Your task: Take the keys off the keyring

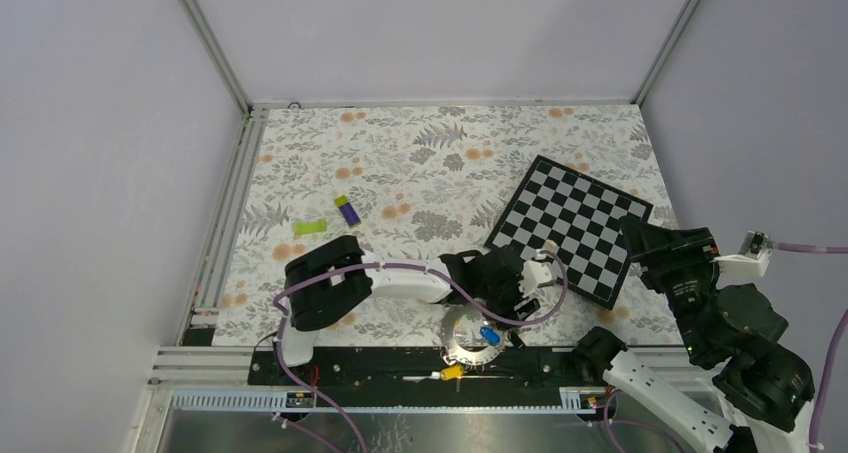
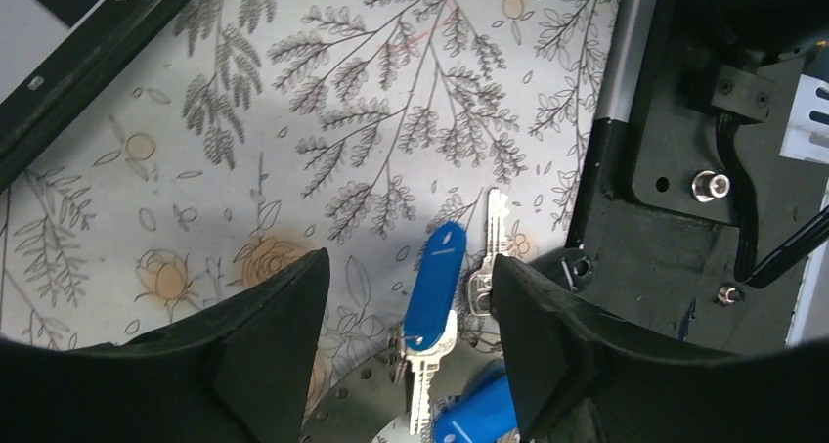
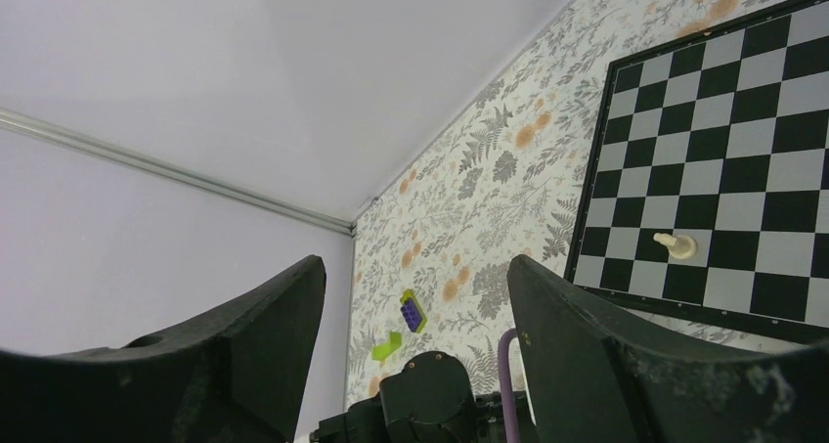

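1. The keyring is running off the left wrist view's bottom edge.
2. The lower blue tag is lying half behind a finger of the left gripper.
3. From above, the keys are showing too small to count.

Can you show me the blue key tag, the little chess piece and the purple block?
blue key tag (image 2: pixel 435 287), left wrist view, middle of the plastic tag.
chess piece (image 3: pixel 675 244), right wrist view, its pale body.
purple block (image 1: pixel 348 212), top view, its purple middle.

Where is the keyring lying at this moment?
In the top view, the keyring lies at the near edge of the table, about the middle, against the black rail and left of the chessboard's near corner.
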Robot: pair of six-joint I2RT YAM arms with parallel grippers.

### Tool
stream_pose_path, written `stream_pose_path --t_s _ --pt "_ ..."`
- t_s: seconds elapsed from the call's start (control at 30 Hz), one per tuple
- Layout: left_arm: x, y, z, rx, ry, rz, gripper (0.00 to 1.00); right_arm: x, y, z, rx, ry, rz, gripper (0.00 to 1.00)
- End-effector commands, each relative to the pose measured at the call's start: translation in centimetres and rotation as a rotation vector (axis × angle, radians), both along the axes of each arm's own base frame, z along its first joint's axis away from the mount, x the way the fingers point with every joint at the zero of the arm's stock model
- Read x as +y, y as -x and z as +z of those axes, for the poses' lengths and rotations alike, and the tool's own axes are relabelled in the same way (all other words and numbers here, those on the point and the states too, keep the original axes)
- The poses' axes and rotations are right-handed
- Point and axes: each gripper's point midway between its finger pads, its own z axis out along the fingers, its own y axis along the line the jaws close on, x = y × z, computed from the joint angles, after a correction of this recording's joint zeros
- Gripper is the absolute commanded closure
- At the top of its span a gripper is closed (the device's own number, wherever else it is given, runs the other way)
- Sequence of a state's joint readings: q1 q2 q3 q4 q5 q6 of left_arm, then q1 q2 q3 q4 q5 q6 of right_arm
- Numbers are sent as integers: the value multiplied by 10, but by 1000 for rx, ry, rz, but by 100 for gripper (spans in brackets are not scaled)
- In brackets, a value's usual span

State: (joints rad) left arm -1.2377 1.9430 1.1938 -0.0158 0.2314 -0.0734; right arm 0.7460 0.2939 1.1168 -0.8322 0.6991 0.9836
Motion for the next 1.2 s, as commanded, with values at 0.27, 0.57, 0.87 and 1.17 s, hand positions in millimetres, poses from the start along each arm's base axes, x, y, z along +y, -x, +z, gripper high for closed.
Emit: stream_pose_path --t_s 0.27,0.57,0.87,1.17 --pt "-21 1 -6 -107 -92 -85 53 -11 0 -1 -25 23 -43 25" --pt "-12 -9 -22 -157 -194 -93 76 -9 3 -3 -30 14 -27 24" --pt "-9 -4 -10 -135 -185 -92 98 -7 2 -9 -22 8 -16 24" --pt "-19 -5 36 -121 -79 -37 100 -9 4 -10 -27 12 -24 24"
